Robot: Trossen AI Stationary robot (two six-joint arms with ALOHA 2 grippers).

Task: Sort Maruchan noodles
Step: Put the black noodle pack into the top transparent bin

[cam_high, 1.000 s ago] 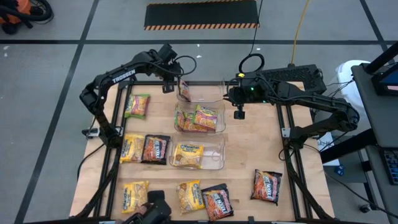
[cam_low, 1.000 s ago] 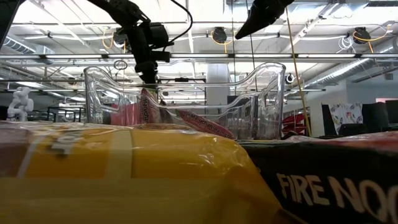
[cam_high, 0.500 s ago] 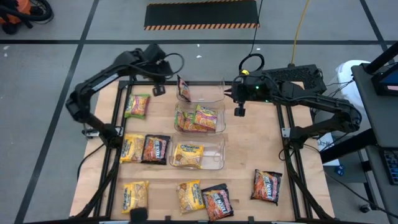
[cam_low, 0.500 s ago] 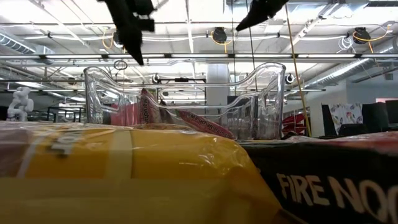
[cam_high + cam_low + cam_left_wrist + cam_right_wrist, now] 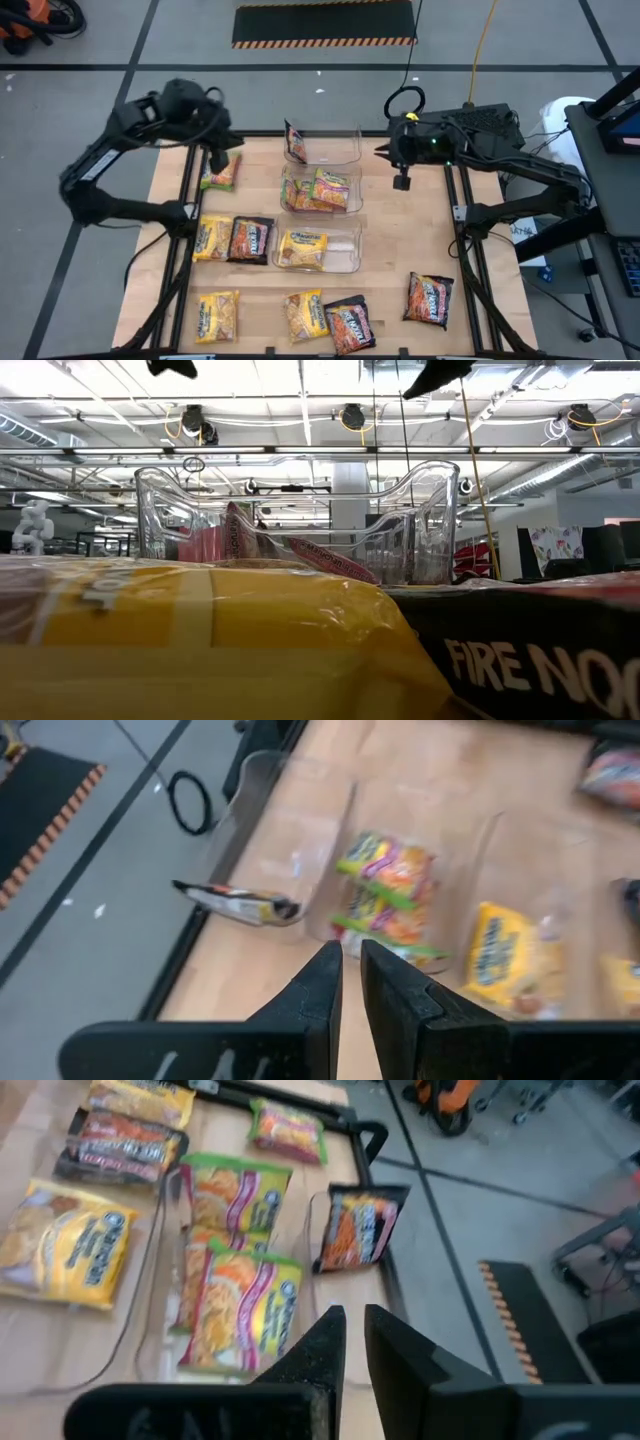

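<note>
Black on black: left gripper [image 5: 350, 948] fingers drawn almost together, a thin slit between them, clasping nothing. Hangs above the far left edge of the wooden tabletop [image 5: 400, 240], just over a loose green-yellow packet [image 5: 220, 172]. Looks out past its tips on the row of bins.

Right gripper [image 5: 355, 1312] fingers likewise nearly closed, nothing between them. Hovers in the air beside the far bin [image 5: 335, 148], on its right, tips turned toward it.

Down the tabletop's middle, three clear plastic bins in a line. In the far one, a single dark packet [image 5: 295, 143] standing on edge against the left wall. In the middle bin [image 5: 358, 190], several green-yellow packets [image 5: 318, 188] overlapping. In the near bin [image 5: 345, 255], one yellow packet [image 5: 302, 250] lying flat.

Loose on the wood to the left of the near bin: a yellow packet [image 5: 212, 238] and a dark one [image 5: 250, 240], side by side. Along the near edge: a yellow packet [image 5: 217, 315], another yellow [image 5: 305, 315] touching a dark one [image 5: 350, 323], and well to the right a dark packet [image 5: 428, 298] alone.
</note>
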